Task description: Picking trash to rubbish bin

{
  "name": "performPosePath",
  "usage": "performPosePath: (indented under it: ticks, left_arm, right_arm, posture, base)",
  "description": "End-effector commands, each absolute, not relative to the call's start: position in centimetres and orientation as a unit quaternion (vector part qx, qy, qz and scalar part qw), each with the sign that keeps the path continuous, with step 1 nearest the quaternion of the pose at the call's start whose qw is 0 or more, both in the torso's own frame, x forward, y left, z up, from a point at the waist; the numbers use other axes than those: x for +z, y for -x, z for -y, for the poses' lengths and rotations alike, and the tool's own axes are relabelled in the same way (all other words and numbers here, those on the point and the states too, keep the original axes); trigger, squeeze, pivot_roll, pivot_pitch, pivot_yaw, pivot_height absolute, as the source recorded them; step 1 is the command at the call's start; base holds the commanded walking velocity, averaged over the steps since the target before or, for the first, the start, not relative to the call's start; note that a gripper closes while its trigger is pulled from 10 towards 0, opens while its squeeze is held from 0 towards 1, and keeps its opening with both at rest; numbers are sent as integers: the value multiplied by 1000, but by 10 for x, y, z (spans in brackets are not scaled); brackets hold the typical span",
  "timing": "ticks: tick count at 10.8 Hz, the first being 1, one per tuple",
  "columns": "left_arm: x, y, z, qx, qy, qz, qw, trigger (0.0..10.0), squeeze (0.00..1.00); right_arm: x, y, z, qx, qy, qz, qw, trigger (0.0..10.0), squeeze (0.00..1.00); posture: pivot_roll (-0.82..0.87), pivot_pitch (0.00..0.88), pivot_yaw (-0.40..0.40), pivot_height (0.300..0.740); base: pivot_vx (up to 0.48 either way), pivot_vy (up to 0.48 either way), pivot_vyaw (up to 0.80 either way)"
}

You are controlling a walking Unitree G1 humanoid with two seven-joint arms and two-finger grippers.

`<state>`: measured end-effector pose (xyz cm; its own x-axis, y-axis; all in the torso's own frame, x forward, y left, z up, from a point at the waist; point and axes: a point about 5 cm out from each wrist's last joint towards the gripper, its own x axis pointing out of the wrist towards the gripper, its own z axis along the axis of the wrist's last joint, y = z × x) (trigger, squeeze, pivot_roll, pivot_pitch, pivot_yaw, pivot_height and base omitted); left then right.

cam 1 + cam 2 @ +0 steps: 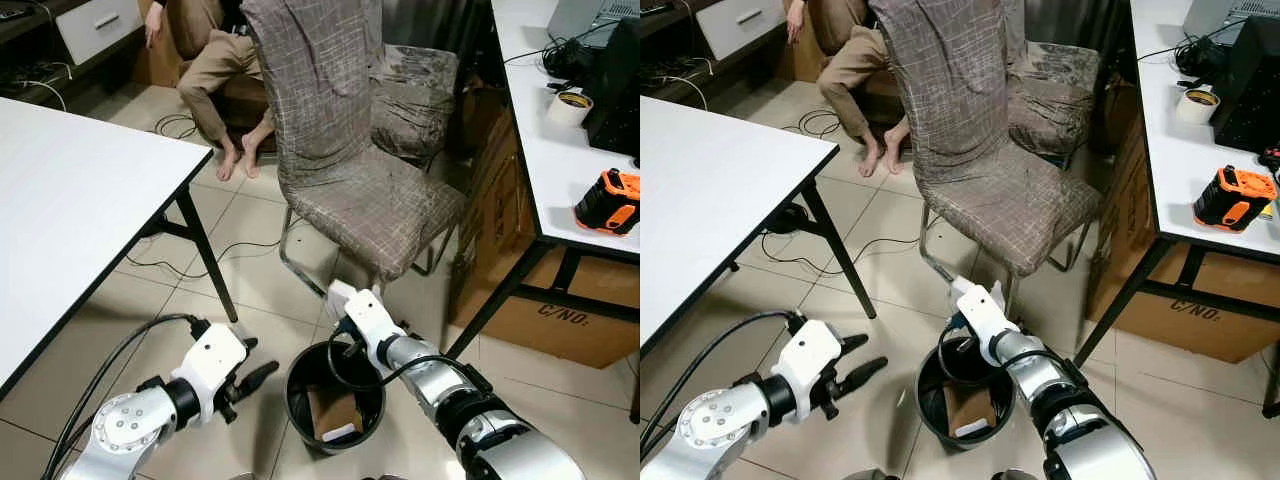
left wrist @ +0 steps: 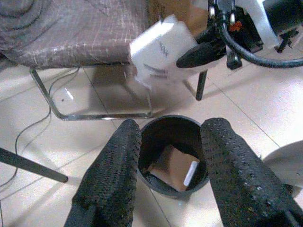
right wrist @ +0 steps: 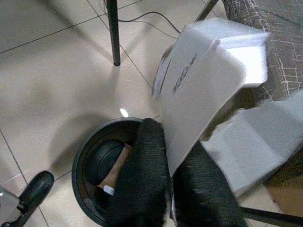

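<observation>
A black round rubbish bin (image 1: pixel 296 395) stands on the tiled floor between my two arms, with a brown cardboard piece (image 1: pixel 335 412) lying inside it. My right gripper (image 1: pixel 347 318) is shut on a crumpled white carton (image 3: pixel 208 75) and holds it just above the bin's far rim, near the chair's front leg. The carton (image 2: pixel 158 54) also appears in the left wrist view, pinched by a right finger (image 2: pixel 199 52). To the left of the bin my left gripper (image 1: pixel 258 372) hovers low and open, holding nothing, and points toward the bin (image 2: pixel 173 146).
A grey fabric-covered chair (image 1: pixel 360 190) stands right behind the bin. A white table (image 1: pixel 70 200) is at the left and another (image 1: pixel 560 160) at the right, with a cardboard box (image 1: pixel 560 320) under it. A person's bare feet (image 1: pixel 238 160) rest beyond the chair. A cable (image 1: pixel 230 255) lies on the floor.
</observation>
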<state>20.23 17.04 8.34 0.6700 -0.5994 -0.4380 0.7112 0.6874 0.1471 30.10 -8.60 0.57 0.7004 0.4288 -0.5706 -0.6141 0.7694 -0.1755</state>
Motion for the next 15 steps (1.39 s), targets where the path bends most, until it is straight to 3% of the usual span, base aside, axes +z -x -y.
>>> performPosePath:
  ticks: [1,5,6,7,8,10,12,13,15]
  left_arm:
    - [88,-201,-168,-370,-157,-180,898,10000,0]
    - [90,-206,-166,-351,-147,-186,906,10000,0]
    - [92,-211,-164,-315,-114,-175,926,10000,0]
    - [88,-224,-165,-210,-34,-170,962,10000,0]
    - [85,-229,-162,-185,-34,-161,969,10000,0]
    - [85,-236,-157,-161,-54,-145,975,10000,0]
    - [84,-241,-159,-144,-66,-147,976,10000,0]
    - [81,-240,-157,-151,-76,-150,974,10000,0]
    - [77,-237,-154,-151,-76,-161,972,10000,0]
  right_arm:
    - [8,-303,85,292,170,-255,906,10000,1000]
    - [11,-307,85,287,168,-248,910,10000,1000]
    - [13,-308,84,279,163,-236,916,10000,1000]
    - [21,-313,88,230,123,-200,945,10000,863]
    - [30,-315,96,189,85,-157,965,10000,0]
    - [43,-298,121,118,47,-99,987,10000,0]
    - [46,-263,144,73,47,-110,990,10000,0]
    - [43,-245,147,66,43,-131,988,10000,0]
    - [39,-242,146,52,57,-151,986,10000,0]
  posture:
    - [94,88,-13,740]
    - [92,78,-4,740]
    - [85,70,0,740]
    - [70,57,1,740]
    - [57,50,-2,740]
    - [33,45,-8,740]
    - [11,44,-19,740]
    - [6,36,-21,740]
    - [-9,26,-13,740]
  base:
    - [0,0,0]
    - [0,0,0]
    - [0,0,0]
    - [0,0,0]
    - [0,0,0]
    - [0,0,0]
    - [0,0,0]
    - [0,0,0]
    - [0,0,0]
